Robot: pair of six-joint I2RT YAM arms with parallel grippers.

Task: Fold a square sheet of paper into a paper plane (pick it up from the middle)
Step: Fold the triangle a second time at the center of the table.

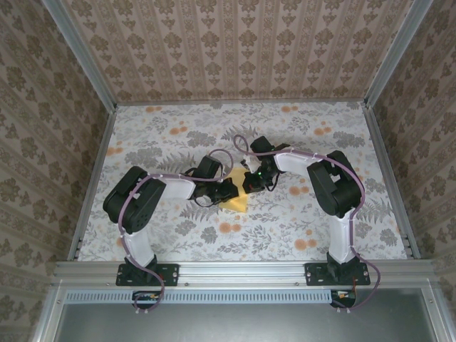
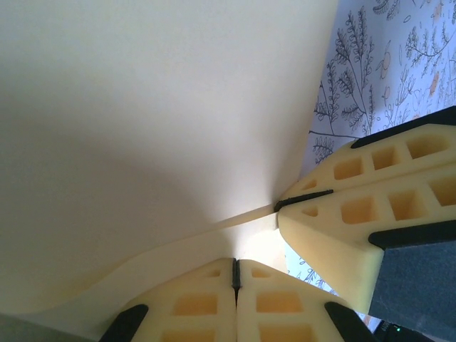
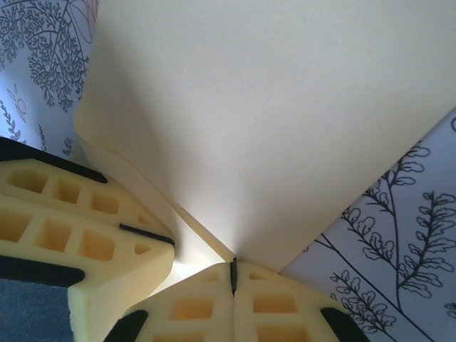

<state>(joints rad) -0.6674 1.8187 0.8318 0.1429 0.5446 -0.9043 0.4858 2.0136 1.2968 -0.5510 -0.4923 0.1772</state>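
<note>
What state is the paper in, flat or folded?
Folded: the paper lies in two layers, overlapping where the shut left end effector and right end effector pinch it.

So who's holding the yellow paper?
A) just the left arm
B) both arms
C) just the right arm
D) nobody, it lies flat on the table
B: the left jaws and the right jaws are both shut on the yellow paper, pinching it close together.
</note>
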